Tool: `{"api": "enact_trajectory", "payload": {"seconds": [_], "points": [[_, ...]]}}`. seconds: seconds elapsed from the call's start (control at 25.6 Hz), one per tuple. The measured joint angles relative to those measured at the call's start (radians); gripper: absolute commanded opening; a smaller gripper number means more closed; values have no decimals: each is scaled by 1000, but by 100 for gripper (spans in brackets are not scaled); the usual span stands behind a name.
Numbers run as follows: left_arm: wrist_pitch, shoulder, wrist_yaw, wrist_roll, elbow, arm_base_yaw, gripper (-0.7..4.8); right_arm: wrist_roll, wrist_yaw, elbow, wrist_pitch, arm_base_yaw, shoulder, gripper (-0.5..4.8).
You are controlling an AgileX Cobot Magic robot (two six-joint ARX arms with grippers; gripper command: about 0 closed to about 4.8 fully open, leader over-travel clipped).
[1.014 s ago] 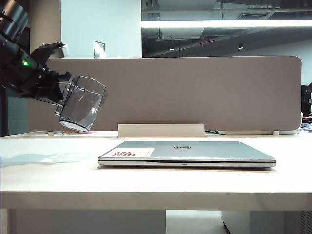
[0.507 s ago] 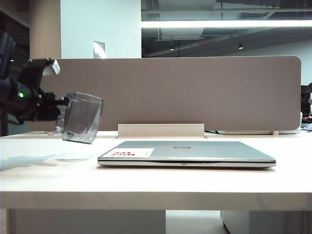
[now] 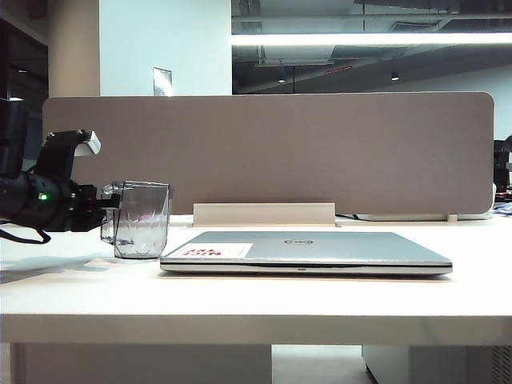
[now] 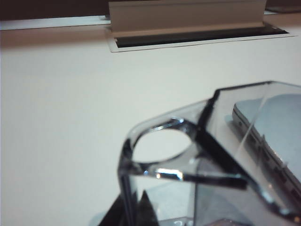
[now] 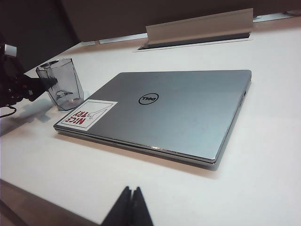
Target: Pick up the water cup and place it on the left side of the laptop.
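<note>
Exterior view: low, table-edge level, facing laptop (image 3: 306, 252) front. Right wrist: raised, oblique, shares laptop. Left wrist: close on water cup (image 4: 207, 165).

The water cup (image 3: 142, 220) stands upright on the table (image 3: 256, 292), just left of the laptop (image 3: 308, 252). The left gripper (image 3: 104, 212) reaches it from the left. A partition (image 3: 320, 152) runs behind.

You see the cup (image 3: 142, 219) upright on the table, just left of the laptop (image 3: 308, 250) — lid shut, lying flat.
</note>
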Motion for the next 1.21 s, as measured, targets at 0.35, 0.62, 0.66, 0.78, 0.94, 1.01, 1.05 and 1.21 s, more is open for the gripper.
{"api": "enact_trajectory", "payload": {"seconds": [0.35,0.62,0.66,0.78,0.94,1.01,1.05,1.21], "points": [[47,41,3,-1,4,0,-6,0,0,0,-1,0,0,-1],[66,46,19,-2,4,1,29,0,0,0,-1,0,0,-1],[66,46,24,-3,4,1,29,0,0,0,-1,0,0,-1],[51,48,60,-3,2,1,29,0,0,0,-1,0,0,-1],[48,48,64,-3,2,0,30,0,0,0,-2,0,0,-1],[47,48,64,-3,2,0,30,0,0,0,-7,0,0,-1],[47,48,69,-3,2,0,31,0,0,0,-14,0,0,-1],[43,40,88,-3,-2,0,79,0,0,0,-15,0,0,-1]]}}
